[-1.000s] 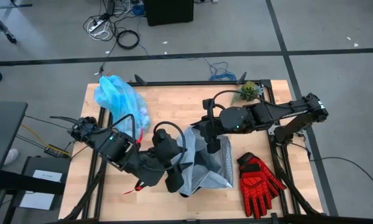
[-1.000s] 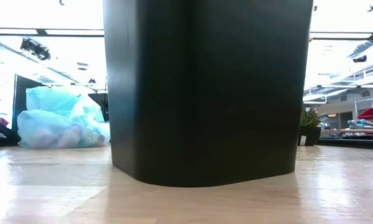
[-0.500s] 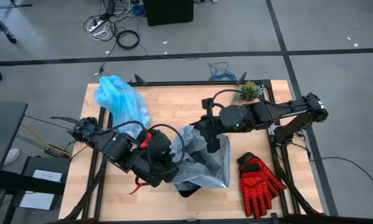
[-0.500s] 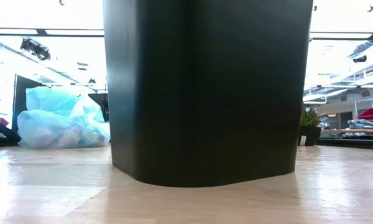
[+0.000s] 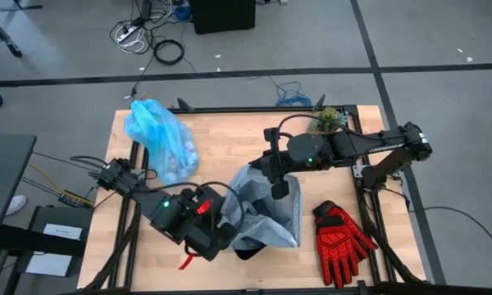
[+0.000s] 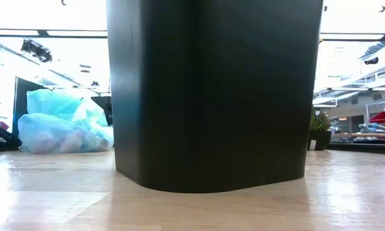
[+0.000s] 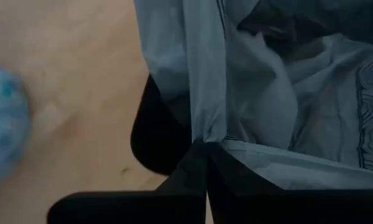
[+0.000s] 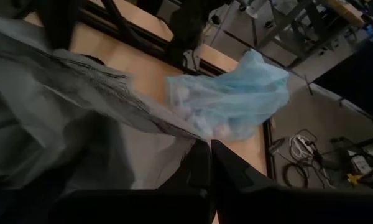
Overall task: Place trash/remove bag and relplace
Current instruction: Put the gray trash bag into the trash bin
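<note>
Cyan-blue bag (image 5: 157,136) holding paper wads (image 8: 219,129) lies on the table (image 5: 221,143), well apart from both hands. Left hand (image 5: 223,232) pinches the grey-blue bag's (image 5: 266,209) rim at the black bin (image 6: 215,90); right hand (image 5: 280,188) is clamped on the opposite rim.

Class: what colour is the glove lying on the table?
Red and black glove, clearest in the high view.

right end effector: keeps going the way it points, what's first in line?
Likely the cyan bag of trash, past the grey liner edge that the right end effector pinches. Depth is unclear.
</note>
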